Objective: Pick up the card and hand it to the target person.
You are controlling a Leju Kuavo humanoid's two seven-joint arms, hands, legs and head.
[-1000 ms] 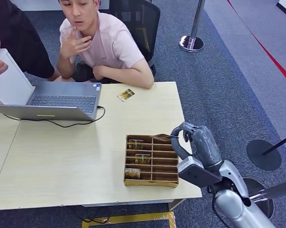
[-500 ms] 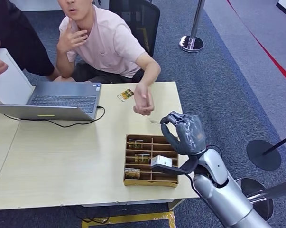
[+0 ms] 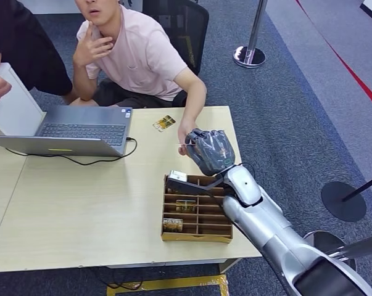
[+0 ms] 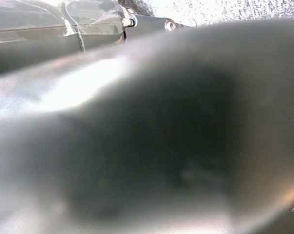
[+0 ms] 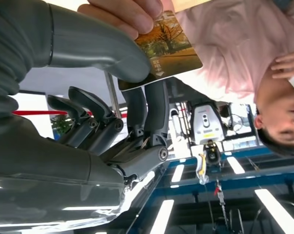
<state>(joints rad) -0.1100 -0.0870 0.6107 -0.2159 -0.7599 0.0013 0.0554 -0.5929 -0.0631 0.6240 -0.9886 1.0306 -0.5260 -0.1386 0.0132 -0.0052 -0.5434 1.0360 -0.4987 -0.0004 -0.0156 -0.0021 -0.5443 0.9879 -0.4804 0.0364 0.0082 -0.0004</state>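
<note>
Between the thumb and the dark fingers (image 5: 152, 105) of the right hand (image 3: 211, 150): one card (image 5: 164, 51), autumn-tree print, pinched flat near one edge. Far edge left free, evidently so that it can be taken. Already touched at that free edge by the fingertips of the person's hand (image 5: 127, 12), reaching in opposite the robot's fingers. Judged as mid-handover: card held from both sides, release not yet made. Remaining fingers curled loosely behind the pinch, apart from the card.

Below and behind the fingers: one wooden tray (image 3: 197, 231) with slotted compartments, holding two visible cards; exact compartments hard to tell. Beyond the fingers, on the table (image 3: 81, 203): one loose card (image 3: 163, 123), well apart from the tray. Further off: one laptop (image 3: 65, 132), and two people at the far edge.

Left hand: state cannot be told; wrist view blurred.
</note>
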